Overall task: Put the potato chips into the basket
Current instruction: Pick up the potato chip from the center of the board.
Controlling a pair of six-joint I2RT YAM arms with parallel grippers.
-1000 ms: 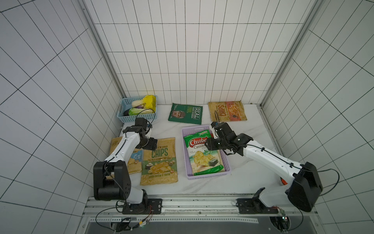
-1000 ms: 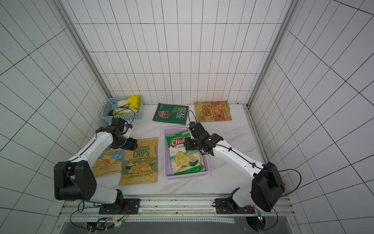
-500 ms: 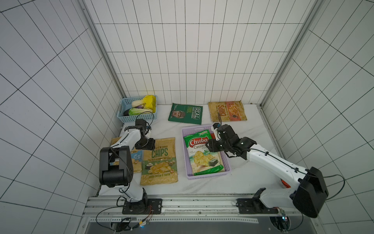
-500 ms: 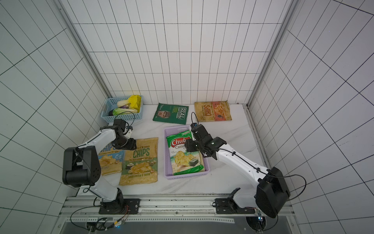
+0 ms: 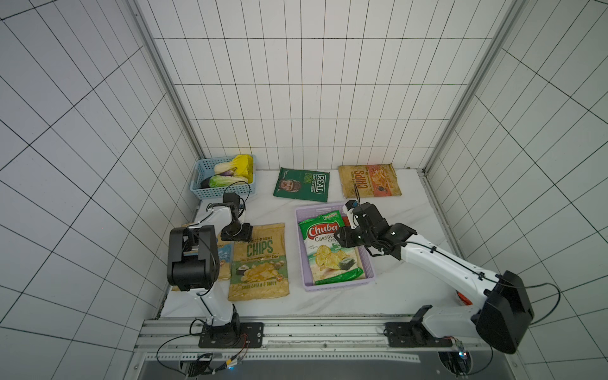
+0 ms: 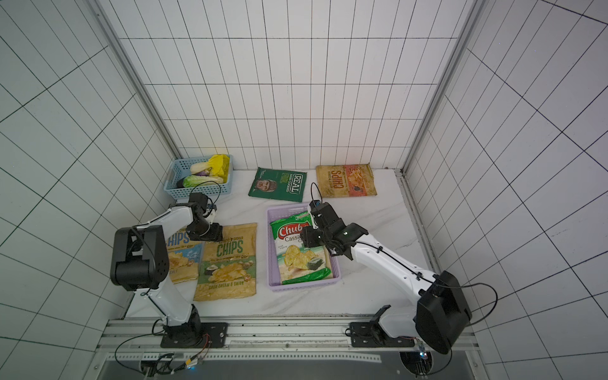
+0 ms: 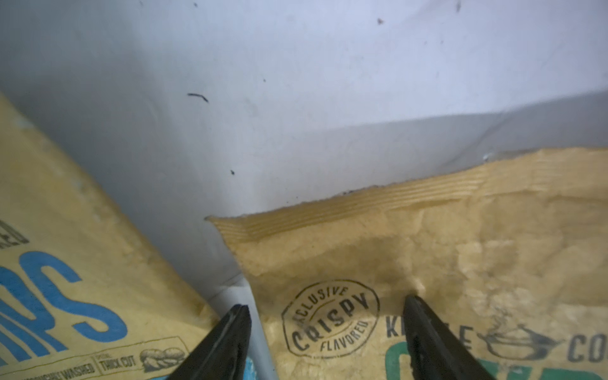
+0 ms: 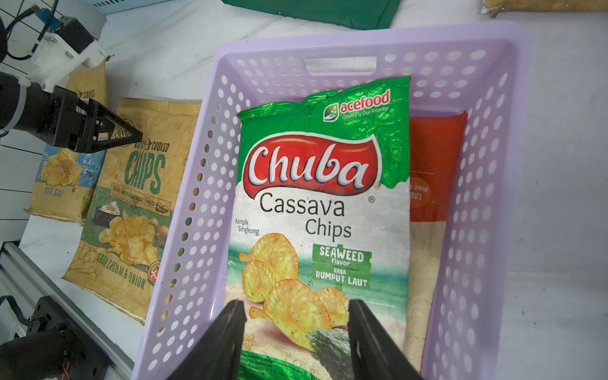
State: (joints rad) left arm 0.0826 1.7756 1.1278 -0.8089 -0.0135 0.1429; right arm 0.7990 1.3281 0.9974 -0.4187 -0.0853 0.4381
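Note:
The lilac basket (image 5: pixel 339 285) (image 6: pixel 302 285) (image 8: pixel 477 164) holds the green-white Chuba bag (image 5: pixel 329 260) (image 8: pixel 316 204) on top of a red and cream bag (image 8: pixel 434 158). My right gripper (image 5: pixel 340 238) (image 8: pixel 296 302) hovers open just over the Chuba bag. Left of the basket lie the sour-cream CHIPS bag (image 5: pixel 260 263) (image 7: pixel 460 263) and the sea-salt CHIPS bag (image 6: pixel 181 253) (image 7: pixel 49 263). My left gripper (image 6: pixel 214 235) (image 7: pixel 325 302) is open, straddling the sour-cream bag's far left corner. The REAL bag (image 5: pixel 302 184) and a third CHIPS bag (image 5: pixel 370 181) lie at the back.
A blue lattice basket (image 5: pixel 214 194) of toy vegetables stands in the back left corner, just behind my left arm. Tiled walls close in the table on three sides. A metal rail (image 5: pixel 296 329) runs along the front.
My left gripper has come down at the sour-cream bag's corner, jaws slightly narrower. The right gripper has barely moved over the basket.

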